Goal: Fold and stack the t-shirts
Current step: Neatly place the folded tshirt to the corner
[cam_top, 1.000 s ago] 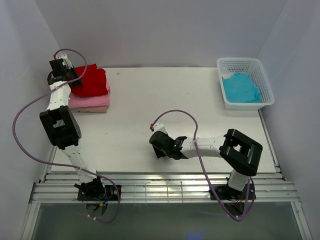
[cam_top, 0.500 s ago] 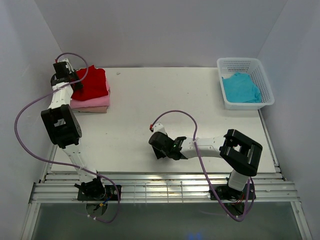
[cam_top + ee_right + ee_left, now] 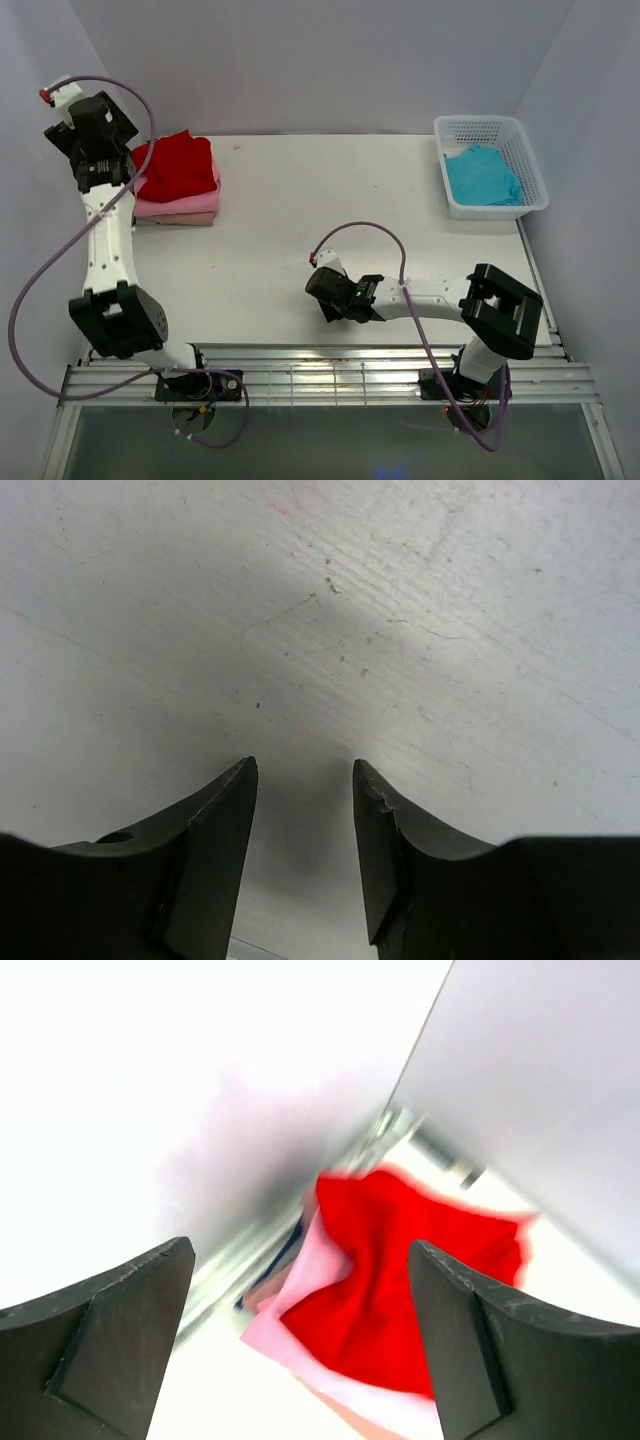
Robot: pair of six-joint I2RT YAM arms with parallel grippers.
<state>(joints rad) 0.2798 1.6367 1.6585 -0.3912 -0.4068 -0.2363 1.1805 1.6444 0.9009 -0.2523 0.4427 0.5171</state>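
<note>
Left tool (image 3: 300, 1250) gapes wide and empty over the rumpled red t-shirt (image 3: 400, 1285) (soft folded cloth); right tool (image 3: 304, 770) half-open, empty.

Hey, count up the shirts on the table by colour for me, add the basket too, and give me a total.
Red t-shirt: 1
Pink t-shirt: 1
Beige t-shirt: 1
Dark blue t-shirt: 1
Turquoise t-shirt: 1
White basket: 1
Total: 6
</note>
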